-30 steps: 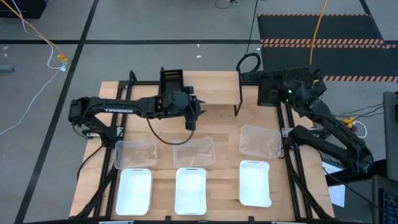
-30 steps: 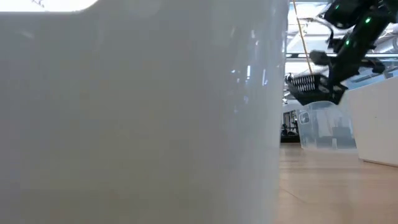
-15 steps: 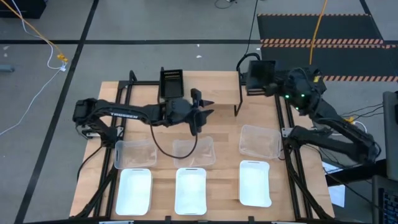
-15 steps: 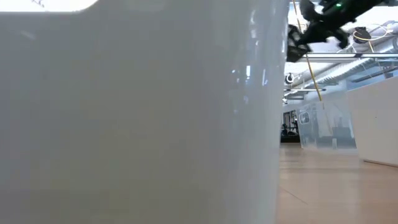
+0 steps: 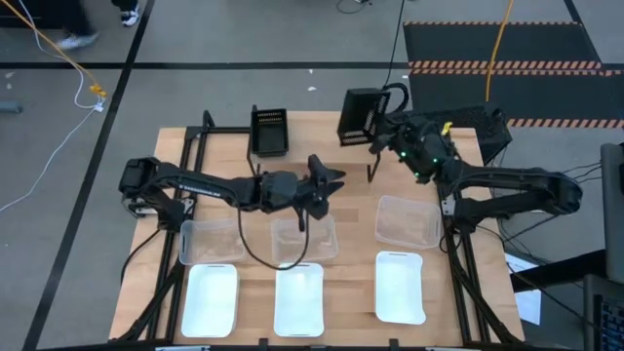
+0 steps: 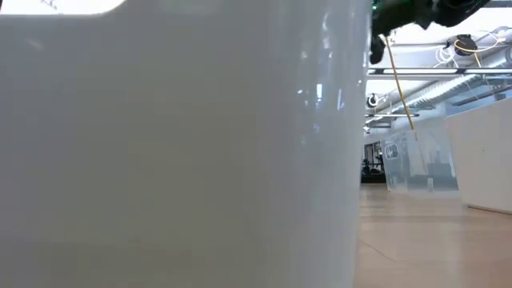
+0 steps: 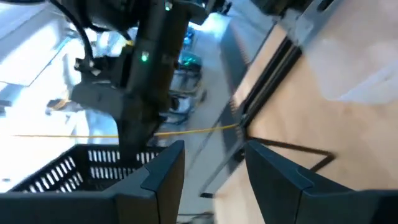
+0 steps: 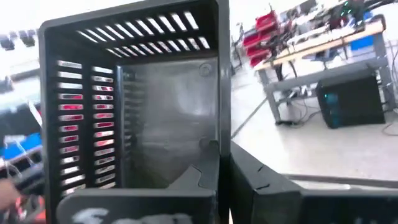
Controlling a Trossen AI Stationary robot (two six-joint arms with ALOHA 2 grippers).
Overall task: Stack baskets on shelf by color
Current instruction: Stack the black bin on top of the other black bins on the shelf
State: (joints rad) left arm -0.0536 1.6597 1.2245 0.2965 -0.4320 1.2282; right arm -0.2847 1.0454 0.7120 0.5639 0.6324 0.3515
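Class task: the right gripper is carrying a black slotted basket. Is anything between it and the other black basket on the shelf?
Nothing visible. The right gripper holds its black basket in the air beside the shelf; the other black basket stands alone there, and the left gripper is nearer the clear baskets.

Most of the low view is blocked by a white basket pressed close to the lens, so the table behind it is hidden. The right arm is cut off at that picture's top edge. In the left wrist view, the black basket is cropped at the bottom, and the scene beyond the fingers is smeared by blur.
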